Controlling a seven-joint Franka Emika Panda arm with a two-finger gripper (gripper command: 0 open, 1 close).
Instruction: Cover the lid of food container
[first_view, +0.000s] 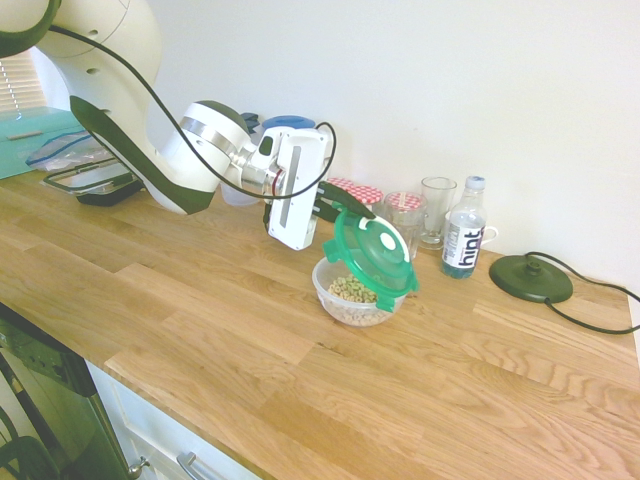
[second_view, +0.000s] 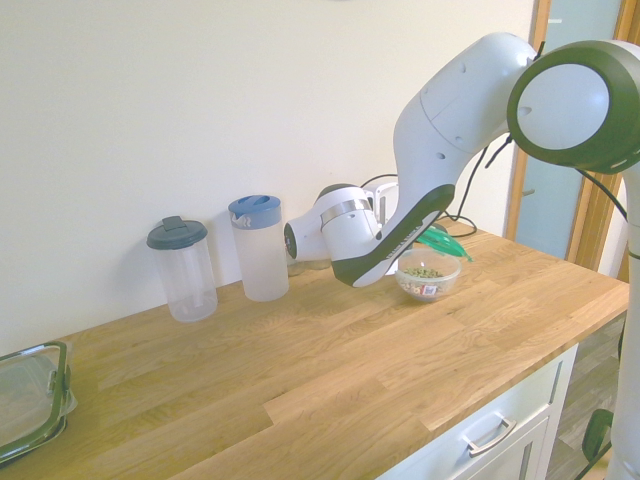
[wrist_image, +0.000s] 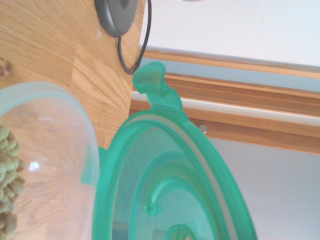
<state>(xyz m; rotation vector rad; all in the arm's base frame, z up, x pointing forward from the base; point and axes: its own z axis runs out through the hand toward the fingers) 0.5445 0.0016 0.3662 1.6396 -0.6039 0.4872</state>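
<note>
In the first exterior view the fingers (first_view: 335, 203) were closed on the upper edge of the lid (first_view: 372, 251), which hung steeply tilted above the food container (first_view: 352, 292), its lower rim at or near the far rim of the bowl. The container stood on the wooden bench (first_view: 300, 360), cereal rings inside. In the second exterior view most of the lid (second_view: 443, 243) showed beside the arm, above the container (second_view: 428, 276). The wrist view showed the lid (wrist_image: 165, 175) beside the container's rim (wrist_image: 60, 100).
</note>
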